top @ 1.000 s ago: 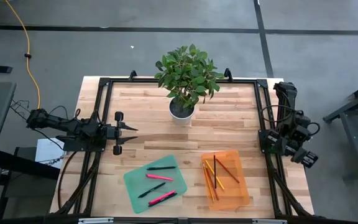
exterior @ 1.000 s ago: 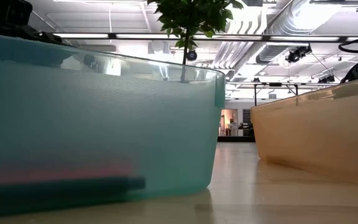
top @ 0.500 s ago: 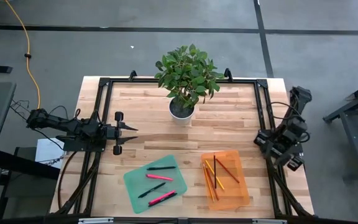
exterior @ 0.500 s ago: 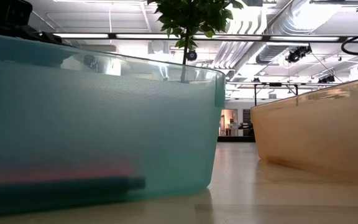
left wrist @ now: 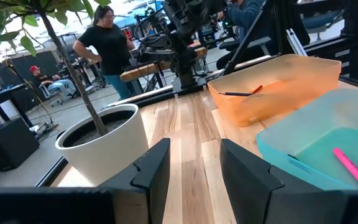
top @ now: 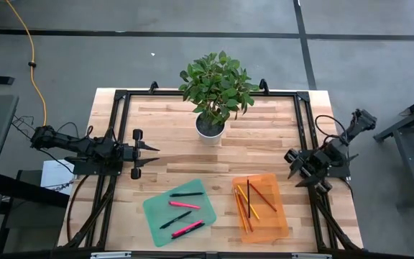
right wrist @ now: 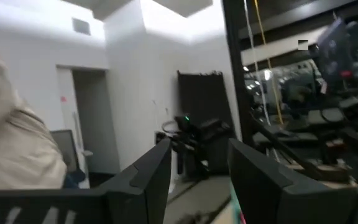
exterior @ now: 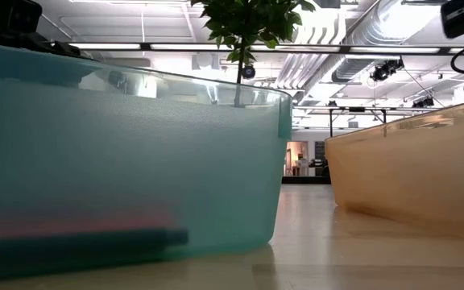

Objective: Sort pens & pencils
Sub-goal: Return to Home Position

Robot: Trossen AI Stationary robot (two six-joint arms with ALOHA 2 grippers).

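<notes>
The right claw point(top: 295, 167) hung at the right edge of the counter point(top: 171, 122), its fingers point(right wrist: 148, 174) apart with nothing between them. From this claw the orange bin point(top: 277, 216) lay just inward and toward the edge opposite to the plant point(top: 218, 90), so the right arm was clearly the nearer one to it. The pencils point(top: 249, 198) were all inside this bin, their long axes running roughly from the plant's edge to the opposite edge, some a little crossed.

The left claw point(top: 152, 155) waited at the left edge, pointing across the counter, also wide and holding nothing. The green tray point(top: 157, 208) lay beside the orange bin, nearer to the left arm. In it were the pens point(top: 184, 205), three black and two pink, slanted mostly from left to right.

I could see no pen or pencil outside the two containers. I judged the sorting finished, so the coming move needed only to bring the right arm to rest, not to reach for anything.
</notes>
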